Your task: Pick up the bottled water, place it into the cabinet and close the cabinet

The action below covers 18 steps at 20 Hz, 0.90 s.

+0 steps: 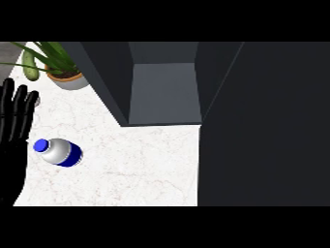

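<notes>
Left hand: the left hand (7,131) stands at the view's left edge, black, fingers straight and pointing up, held side by side, nothing in it.
Bottle position: the bottled water (59,152) sits on the bench (139,164) just to the right of that hand, level with its palm; its blue cap looks very close to the hand's edge, and I can't tell whether they touch.
Bottle look: seen from above, a blue cap, a pale grey shoulder and a dark blue band round the body; it seems upright, leaning slightly in this steep view.
Cabinet: the cabinet (164,92) lies up and to the right of the hand, well beyond the bottle, open, with a grey inner floor showing.
Door: a big dark panel (275,126) fills the far right, farthest from the hand.
Plant: a potted plant (60,68) stands above the fingertips, a little to their right.
Right hand: out of sight.
</notes>
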Each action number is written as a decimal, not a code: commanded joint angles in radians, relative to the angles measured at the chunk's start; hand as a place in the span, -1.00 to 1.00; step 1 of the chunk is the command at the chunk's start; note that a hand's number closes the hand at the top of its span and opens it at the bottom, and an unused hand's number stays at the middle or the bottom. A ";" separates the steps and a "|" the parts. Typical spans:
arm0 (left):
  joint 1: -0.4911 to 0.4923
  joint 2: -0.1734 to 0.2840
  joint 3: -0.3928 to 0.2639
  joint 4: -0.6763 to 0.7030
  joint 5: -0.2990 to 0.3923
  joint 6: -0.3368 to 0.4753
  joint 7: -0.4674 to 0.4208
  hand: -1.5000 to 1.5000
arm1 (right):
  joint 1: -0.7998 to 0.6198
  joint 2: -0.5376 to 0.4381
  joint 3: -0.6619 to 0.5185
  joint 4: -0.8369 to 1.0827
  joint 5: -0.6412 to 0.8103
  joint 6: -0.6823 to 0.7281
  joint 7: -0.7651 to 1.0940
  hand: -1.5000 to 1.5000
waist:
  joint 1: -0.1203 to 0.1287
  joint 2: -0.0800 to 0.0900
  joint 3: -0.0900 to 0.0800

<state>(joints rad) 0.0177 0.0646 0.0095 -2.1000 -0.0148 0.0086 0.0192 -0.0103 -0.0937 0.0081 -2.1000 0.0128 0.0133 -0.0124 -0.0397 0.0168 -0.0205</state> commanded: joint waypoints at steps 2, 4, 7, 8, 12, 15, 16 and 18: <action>0.000 0.039 0.071 0.029 0.103 -0.071 -0.041 -1.00 | 0.077 -0.011 -0.040 -0.095 -0.020 -0.001 0.051 -1.00 | 0.035 -0.018 0.020; -0.062 0.110 0.186 0.142 0.210 -0.148 -0.102 -1.00 | 0.138 0.014 0.001 -0.178 -0.001 -0.018 0.088 -1.00 | 0.031 -0.018 0.020; -0.044 0.099 0.213 0.205 0.362 -0.181 0.010 -1.00 | 0.187 0.028 0.145 -0.112 -0.101 0.111 0.064 -1.00 | 0.036 -0.016 0.019; -0.045 0.129 0.249 0.193 0.405 -0.196 0.041 -1.00 | 0.248 0.009 0.138 -0.163 -0.131 0.137 0.071 -1.00 | 0.029 -0.022 0.020; 0.035 0.185 0.328 0.161 0.513 -0.273 0.062 -1.00 | 0.339 0.000 0.174 -0.293 -0.150 0.144 0.130 -1.00 | 0.039 -0.021 0.020; 0.012 0.177 0.295 0.105 0.510 -0.203 0.181 -1.00 | 0.459 -0.010 0.195 -0.413 -0.171 0.160 0.143 -1.00 | 0.032 -0.020 0.021; 0.002 0.220 0.353 0.085 0.567 -0.213 0.211 -1.00 | 0.421 0.005 0.236 -0.412 -0.145 0.140 0.186 -1.00 | 0.037 -0.020 0.021; 0.099 0.186 0.350 0.073 0.529 -0.253 0.151 -1.00 | 0.563 -0.006 0.250 -0.490 -0.132 0.172 0.134 -1.00 | 0.033 -0.021 0.020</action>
<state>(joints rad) 0.0485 0.2546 0.3340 -2.0011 0.4954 -0.2145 0.1680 0.4159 -0.0968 0.2070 -2.4436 -0.1241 0.1677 0.1028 -0.0058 -0.0040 -0.0002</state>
